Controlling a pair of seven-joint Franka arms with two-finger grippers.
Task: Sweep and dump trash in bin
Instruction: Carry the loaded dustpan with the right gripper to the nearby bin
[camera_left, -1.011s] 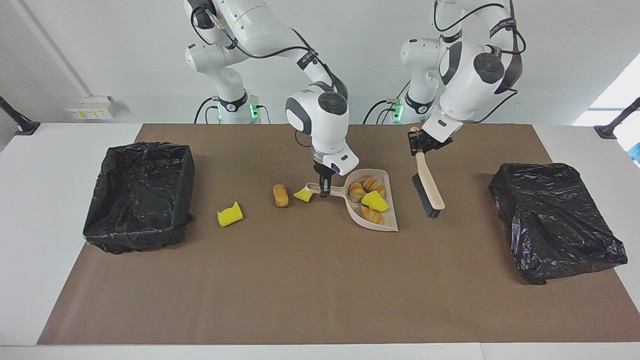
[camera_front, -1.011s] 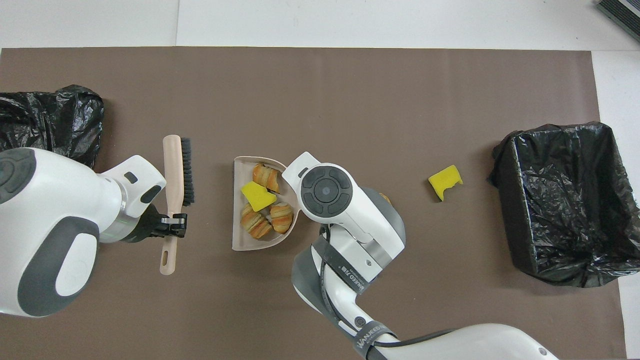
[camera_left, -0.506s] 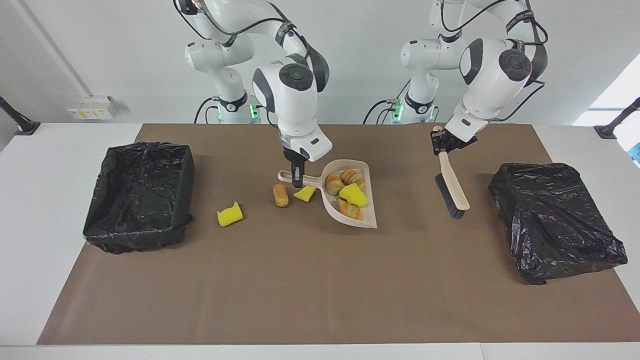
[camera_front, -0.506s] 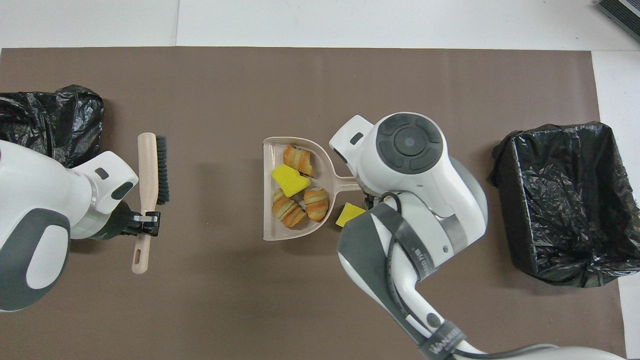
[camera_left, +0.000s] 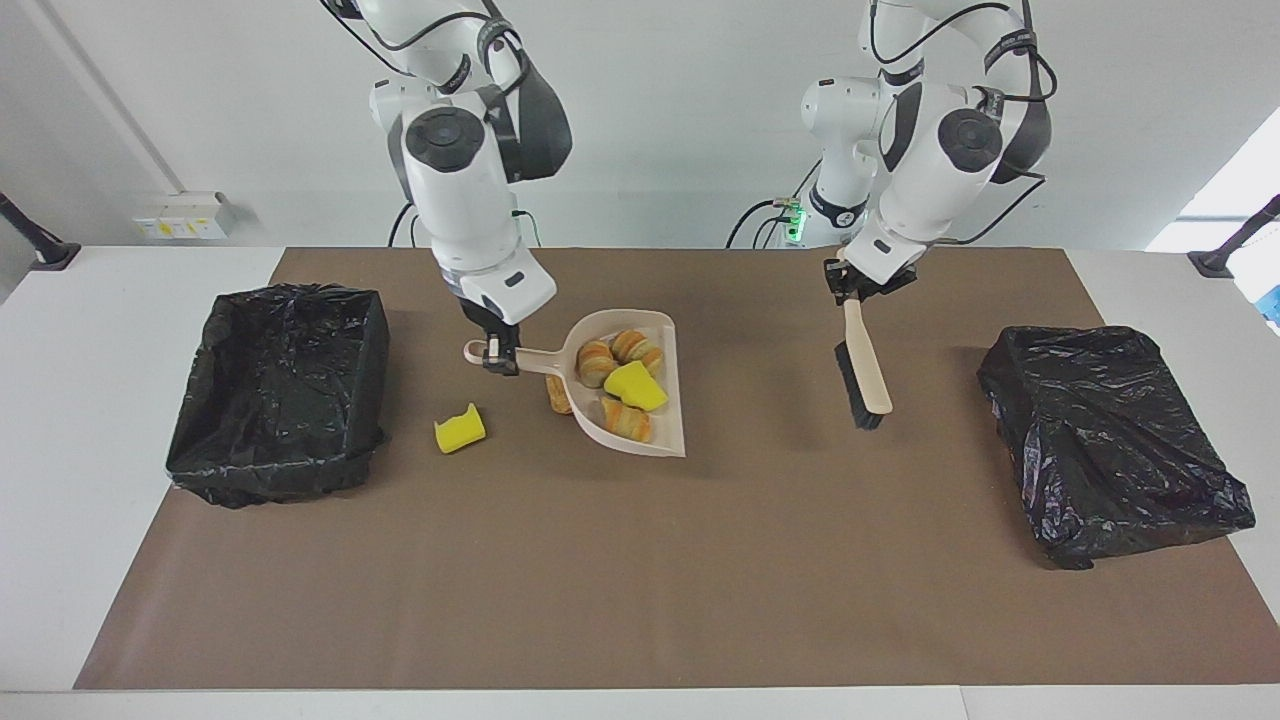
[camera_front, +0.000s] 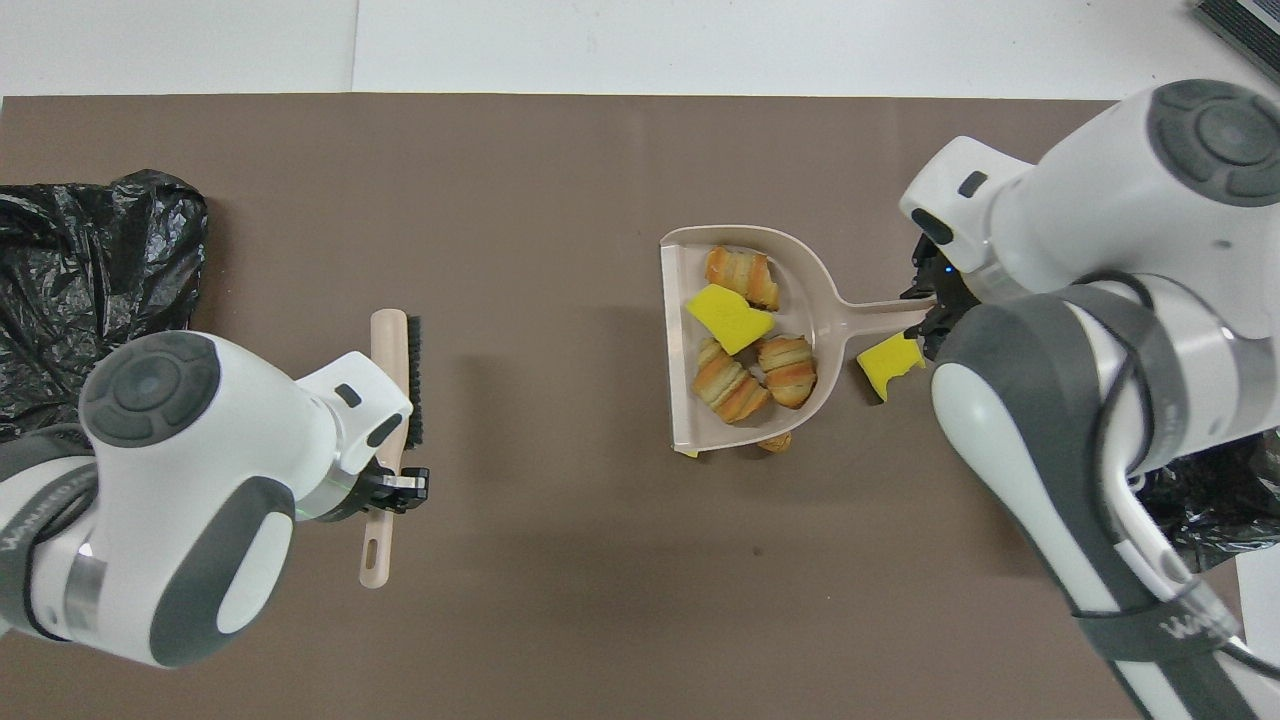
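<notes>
Over the brown mat (camera_left: 640, 560), my right gripper (camera_left: 500, 358) holds the full dustpan (camera_left: 660, 425) up, and my left gripper (camera_left: 850, 288) holds the brush (camera_left: 864, 372).

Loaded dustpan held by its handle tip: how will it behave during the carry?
The dustpan looks like rigid plastic, so it should not sag. Its load looks light: croissant pieces and a sponge chunk. Gripped by the right gripper only at the handle end, it may tilt, spilling pieces over the open lip.

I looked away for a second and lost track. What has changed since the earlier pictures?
The right gripper, shut on the dustpan handle, carried the loaded pan toward the right arm's bin, over the bread roll. The left gripper kept hold of the brush. Loose sponge chunk, both bins: unmoved.
</notes>
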